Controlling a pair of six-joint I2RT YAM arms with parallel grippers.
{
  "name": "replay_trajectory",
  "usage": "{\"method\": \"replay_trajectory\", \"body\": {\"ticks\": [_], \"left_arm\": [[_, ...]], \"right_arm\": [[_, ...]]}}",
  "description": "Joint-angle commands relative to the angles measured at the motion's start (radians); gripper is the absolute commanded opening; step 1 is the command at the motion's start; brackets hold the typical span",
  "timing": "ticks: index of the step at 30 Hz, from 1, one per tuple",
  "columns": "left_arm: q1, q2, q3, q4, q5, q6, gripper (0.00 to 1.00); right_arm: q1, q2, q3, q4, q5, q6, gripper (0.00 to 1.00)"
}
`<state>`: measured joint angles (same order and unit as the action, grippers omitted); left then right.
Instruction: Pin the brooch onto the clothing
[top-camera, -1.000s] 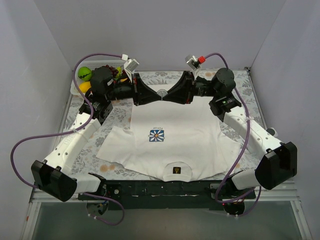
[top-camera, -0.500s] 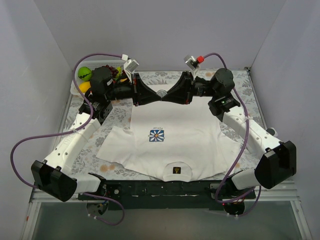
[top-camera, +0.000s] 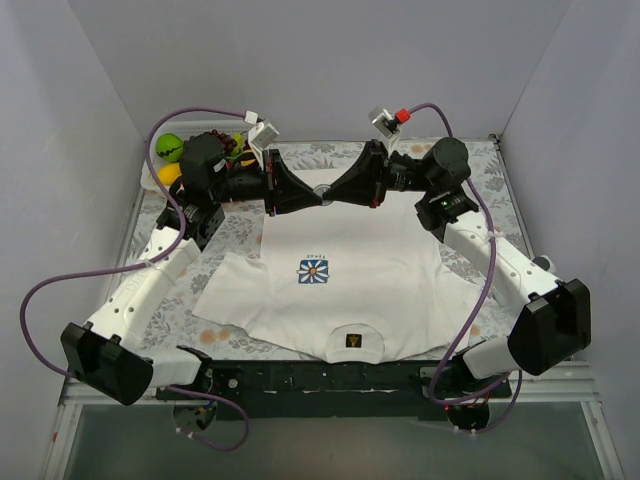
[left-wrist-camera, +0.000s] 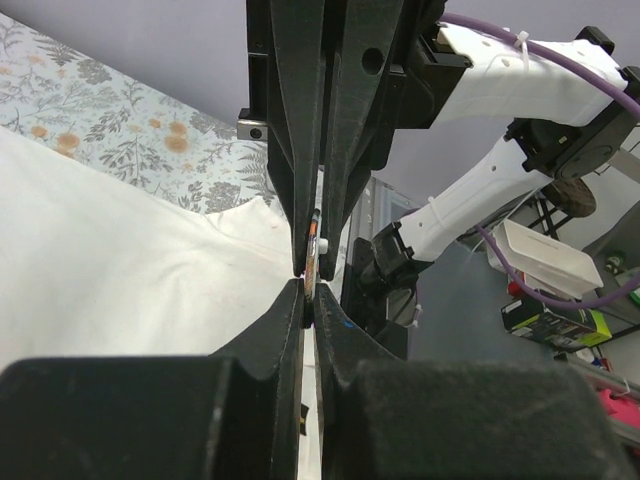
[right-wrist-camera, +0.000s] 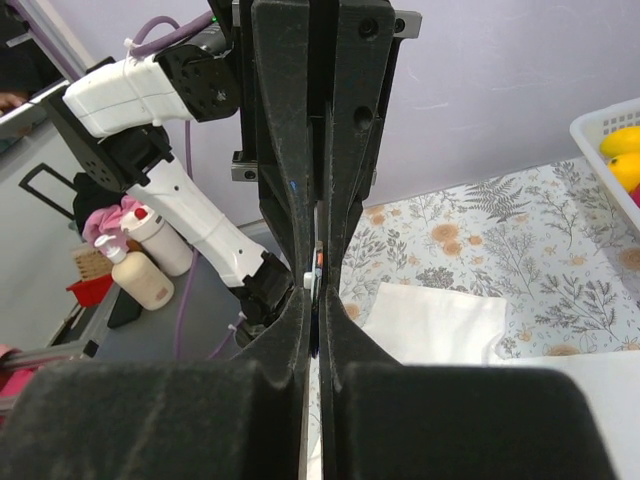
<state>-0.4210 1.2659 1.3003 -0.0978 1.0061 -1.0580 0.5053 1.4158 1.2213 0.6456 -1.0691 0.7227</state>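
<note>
Two grippers meet tip to tip over the far part of the shirt, and the brooch (top-camera: 322, 188) sits between them, clear of the cloth. The left gripper (top-camera: 312, 194) has its jaws closed on the brooch's lower rim. The right gripper (top-camera: 334, 193) has its jaws closed on the brooch from the opposite side, so both pinch the same small disc.

As for progress, nothing is pinned yet. The shirt (top-camera: 350, 270) lies flat and spread out. Its hem is toward the far edge and its collar toward the near edge, and no pin shows anywhere on it. My reading is that the arms are passing the brooch across or working its clasp (the pictures do not show which). Left to do: bring it down to the shirt, push the pin through the fabric and fasten it.

The left wrist view shows the brooch (left-wrist-camera: 313, 248) edge-on, as a thin sliver with a pale side and a spot of orange. Its face is hidden by the fingers, and the pin itself is too small to make out. From above it shows as a small pale round, narrower than the flower print (top-camera: 313, 270) on the chest. The neck label (top-camera: 351, 342) is a separate dark patch at the collar.
</note>
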Motion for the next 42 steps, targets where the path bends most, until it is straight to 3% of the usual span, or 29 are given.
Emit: {"method": "replay_trajectory", "body": {"ticks": [1,3,7,10,17,23,26,27,30,34,42], "left_arm": [[0.001,-0.025,0.005,-0.028,0.005,0.01,0.0],[0.001,-0.02,0.014,-0.026,0.006,0.007,0.0],[0.001,0.007,0.071,-0.071,-0.007,0.019,0.0],[-0.002,0.047,0.134,-0.132,-0.003,0.045,0.0],[-0.044,0.096,0.2,-0.186,0.018,0.085,0.0],[-0.047,0.092,0.2,-0.189,0.037,0.089,0.0],[-0.047,0.083,0.18,-0.191,0.022,0.093,0.0],[-0.047,0.081,0.174,-0.192,0.017,0.096,0.0],[-0.045,0.084,0.162,-0.192,0.008,0.096,0.0],[-0.045,0.067,0.149,-0.195,-0.05,0.121,0.0],[-0.045,0.017,0.094,-0.184,-0.158,0.135,0.0]], "right_arm": [[0.004,0.006,0.067,-0.01,-0.017,-0.038,0.01],[0.004,0.005,0.079,-0.053,-0.017,-0.087,0.01],[0.006,0.009,0.145,-0.361,0.047,-0.259,0.01],[0.006,0.021,0.193,-0.49,0.106,-0.336,0.01],[0.033,0.069,0.248,-0.569,0.06,-0.384,0.01],[0.064,0.117,0.326,-0.678,0.041,-0.459,0.09],[0.064,0.1,0.319,-0.673,0.023,-0.486,0.24],[0.064,0.085,0.319,-0.676,0.023,-0.496,0.37],[0.064,0.06,0.325,-0.693,0.018,-0.534,0.56],[0.044,0.014,0.305,-0.683,0.018,-0.534,0.66],[-0.063,-0.161,0.106,-0.215,0.021,-0.241,0.78]]}}
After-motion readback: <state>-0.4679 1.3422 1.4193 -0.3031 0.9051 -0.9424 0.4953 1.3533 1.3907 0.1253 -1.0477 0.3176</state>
